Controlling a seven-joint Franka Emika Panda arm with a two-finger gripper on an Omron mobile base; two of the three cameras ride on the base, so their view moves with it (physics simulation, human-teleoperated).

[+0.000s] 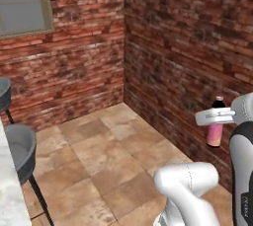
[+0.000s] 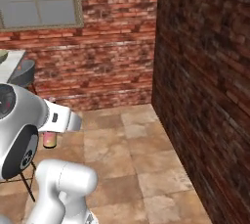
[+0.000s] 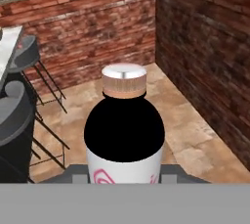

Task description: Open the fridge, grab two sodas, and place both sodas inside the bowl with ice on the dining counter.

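Observation:
My gripper (image 1: 215,118) is shut on a soda (image 1: 215,134), a slim pink bottle with a dark neck and a silver and tan cap, held upright in the air near the right brick wall. In the hand view the soda (image 3: 124,130) looms close between my fingertips (image 3: 78,175), its cap pointing up. From the right base view only the soda's pink base (image 2: 50,140) pokes out below the white hand. The dining counter (image 1: 9,195) runs along the far left, and an olive sliver of the bowl (image 2: 2,56) sits on its marble top (image 2: 13,64). The fridge is out of view.
Round grey stools (image 1: 20,146) (image 3: 14,115) stand along the counter. Brick walls meet in a corner ahead (image 1: 124,47), with a window (image 2: 39,0) on the far wall. Tan tiled floor (image 1: 108,146) lies open between counter and walls.

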